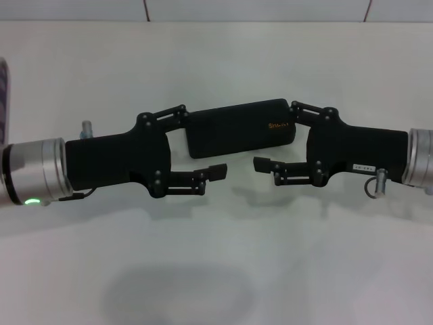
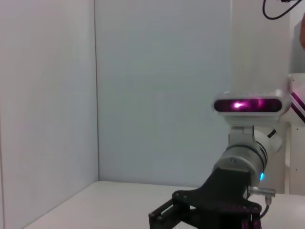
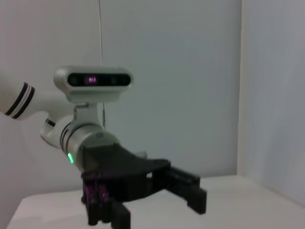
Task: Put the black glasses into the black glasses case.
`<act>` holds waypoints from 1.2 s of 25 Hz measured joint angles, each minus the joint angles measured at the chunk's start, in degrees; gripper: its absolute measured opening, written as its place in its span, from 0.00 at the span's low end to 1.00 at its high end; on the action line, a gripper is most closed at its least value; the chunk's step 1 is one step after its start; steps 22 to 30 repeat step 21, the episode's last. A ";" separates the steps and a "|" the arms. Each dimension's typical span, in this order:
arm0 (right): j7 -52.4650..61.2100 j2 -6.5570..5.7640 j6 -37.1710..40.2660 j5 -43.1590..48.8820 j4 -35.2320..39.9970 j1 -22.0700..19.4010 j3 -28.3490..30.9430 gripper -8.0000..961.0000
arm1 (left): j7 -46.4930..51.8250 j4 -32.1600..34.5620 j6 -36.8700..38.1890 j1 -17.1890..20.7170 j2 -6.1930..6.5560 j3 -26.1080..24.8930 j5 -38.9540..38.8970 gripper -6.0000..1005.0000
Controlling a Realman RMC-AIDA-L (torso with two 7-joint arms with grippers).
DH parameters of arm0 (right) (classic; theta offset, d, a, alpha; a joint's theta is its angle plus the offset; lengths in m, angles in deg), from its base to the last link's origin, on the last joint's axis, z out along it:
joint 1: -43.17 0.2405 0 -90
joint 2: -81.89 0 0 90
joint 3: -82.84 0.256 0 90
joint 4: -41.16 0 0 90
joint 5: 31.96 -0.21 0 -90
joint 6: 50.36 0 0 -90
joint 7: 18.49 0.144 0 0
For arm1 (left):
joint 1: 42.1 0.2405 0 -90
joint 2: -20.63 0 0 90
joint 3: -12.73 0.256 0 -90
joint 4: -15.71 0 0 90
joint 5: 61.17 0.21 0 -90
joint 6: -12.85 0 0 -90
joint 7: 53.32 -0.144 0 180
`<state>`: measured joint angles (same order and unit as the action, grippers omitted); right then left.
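Spreading white across the head view, the tabletop (image 1: pixel 216 271) carries everything here, with a pale wall rising at its far edge. Both arms reach in level toward each other from opposite sides, silver cuffs at the picture's edges, a green light glowing on the left cuff.

Between them lies the black glasses case (image 1: pixel 240 127), closed, flat and oblong, angled slightly, with small orange-gold lettering near its right end. Nothing of the black glasses shows in any view (whether they sit inside the shut case cannot be told).

On the left, the left gripper (image 1: pixel 199 144) has its jaws spread wide: the far finger's tip hovers above the case's left end, while the near finger hangs just in front of the case, apart from it. Facing it, the right gripper (image 1: pixel 274 135) is spread wide as well, its far finger hovering above the case's right end beside the lettering, its near finger pointing at the left gripper's near finger across a small gap.

Each wrist view looks across at the opposite arm: the right gripper (image 2: pixel 164 217) low in the left wrist view, the left gripper (image 3: pixel 157 202) opened in the right wrist view.
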<state>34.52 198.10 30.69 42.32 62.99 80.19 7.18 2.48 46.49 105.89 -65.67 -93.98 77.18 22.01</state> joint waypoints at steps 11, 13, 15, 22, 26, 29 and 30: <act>-2.29 0.07 -0.17 -1.07 -1.13 -1.20 -0.28 0.91 | -1.02 -0.02 -0.20 0.52 -0.06 0.04 0.73 0.87; -2.85 0.07 -0.23 -1.29 -1.47 -1.32 -0.28 0.91 | -1.57 -0.02 -0.73 0.88 -0.26 -0.04 1.30 0.87; -3.47 0.07 -0.24 -2.18 -2.06 -1.39 -0.28 0.91 | -1.98 -0.02 -0.95 1.03 -0.42 -0.02 1.80 0.87; -6.13 0.07 0.12 -6.15 -3.55 -1.95 -1.21 0.91 | -2.13 -0.02 -1.03 1.47 -0.56 -0.03 2.60 0.87; -6.13 0.07 0.12 -6.15 -3.55 -1.95 -1.21 0.91 | -2.13 -0.02 -1.03 1.47 -0.56 -0.03 2.60 0.87; -6.13 0.07 0.12 -6.15 -3.55 -1.95 -1.21 0.91 | -2.13 -0.02 -1.03 1.47 -0.56 -0.03 2.60 0.87; -6.13 0.07 0.12 -6.15 -3.55 -1.95 -1.21 0.91 | -2.13 -0.02 -1.03 1.47 -0.56 -0.03 2.60 0.87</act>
